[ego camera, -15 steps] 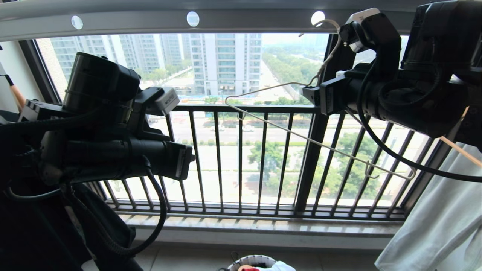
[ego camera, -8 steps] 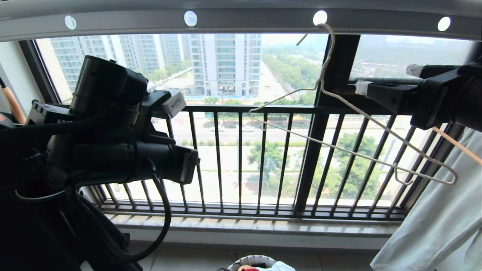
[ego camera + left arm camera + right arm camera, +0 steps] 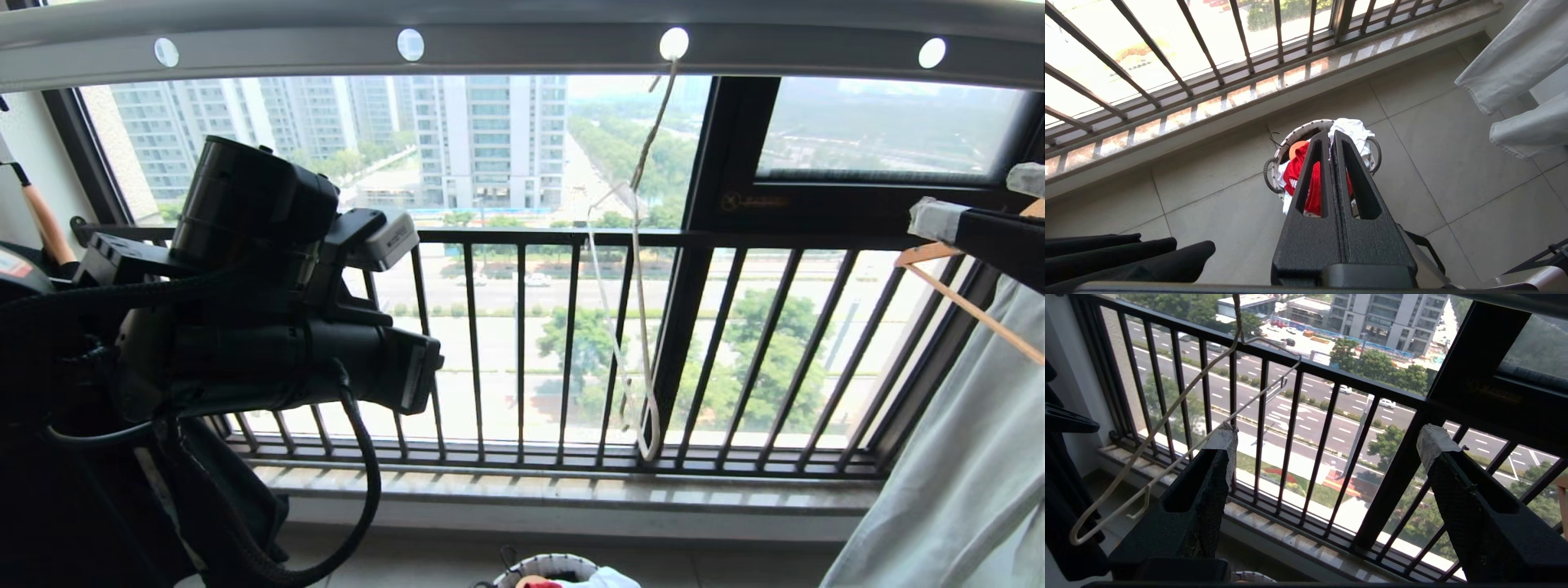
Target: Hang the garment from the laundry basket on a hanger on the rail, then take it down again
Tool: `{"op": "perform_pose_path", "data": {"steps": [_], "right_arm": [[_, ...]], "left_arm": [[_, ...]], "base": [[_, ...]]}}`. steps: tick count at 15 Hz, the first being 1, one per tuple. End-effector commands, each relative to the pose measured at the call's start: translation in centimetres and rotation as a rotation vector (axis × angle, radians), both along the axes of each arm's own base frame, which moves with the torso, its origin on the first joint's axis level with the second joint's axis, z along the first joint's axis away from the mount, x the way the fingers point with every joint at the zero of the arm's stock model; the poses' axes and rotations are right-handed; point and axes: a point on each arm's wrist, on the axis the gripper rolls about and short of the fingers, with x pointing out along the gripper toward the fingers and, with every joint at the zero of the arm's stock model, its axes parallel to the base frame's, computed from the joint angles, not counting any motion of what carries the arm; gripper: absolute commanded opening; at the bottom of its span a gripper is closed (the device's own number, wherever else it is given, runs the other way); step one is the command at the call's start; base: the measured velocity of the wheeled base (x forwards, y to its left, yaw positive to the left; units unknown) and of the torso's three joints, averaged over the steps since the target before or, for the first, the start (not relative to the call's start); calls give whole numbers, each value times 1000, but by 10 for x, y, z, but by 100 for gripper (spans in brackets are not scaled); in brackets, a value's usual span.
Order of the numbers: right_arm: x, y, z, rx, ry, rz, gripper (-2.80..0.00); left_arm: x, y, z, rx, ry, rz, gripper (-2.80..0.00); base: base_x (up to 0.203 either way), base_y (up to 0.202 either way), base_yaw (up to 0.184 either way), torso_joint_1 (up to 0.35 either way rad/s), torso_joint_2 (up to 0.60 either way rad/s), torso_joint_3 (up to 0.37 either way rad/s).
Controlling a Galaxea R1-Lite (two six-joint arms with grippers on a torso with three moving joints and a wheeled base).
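Hanging bare from a hole in the rail [image 3: 522, 45], upper centre of the head view, the hanger [image 3: 641, 359] is thin, springy wire; we judge it light and prone to swing. Our right hand [image 3: 1327, 445] stands released beside it. Our left hand [image 3: 1331, 141] is clenched on nothing. Below, the garment [image 3: 1294, 171] lies soft and limp in the laundry basket [image 3: 1274, 163]; we'd pinch a bunched fold near its top.

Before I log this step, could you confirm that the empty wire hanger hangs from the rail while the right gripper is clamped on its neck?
Not quite: the right gripper is open and empty, as the right wrist view shows. The bare hanger does hang from a hole in the rail, free of any grip, seen in the head view.
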Motion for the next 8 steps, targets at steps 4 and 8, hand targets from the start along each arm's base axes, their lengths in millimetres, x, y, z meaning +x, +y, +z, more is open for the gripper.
{"op": "perform_pose_path", "data": {"steps": [4, 8], "right_arm": [[-18, -11, -12, -10, 17, 2, -280], [-50, -34, -11, 39, 8, -29, -280]], "left_arm": [[-27, 10, 18, -45, -59, -30, -280], [-75, 45, 37, -119, -159, -27, -280]], "base": [[0, 0, 0, 0, 0, 0], [0, 0, 0, 0, 0, 0]]}}
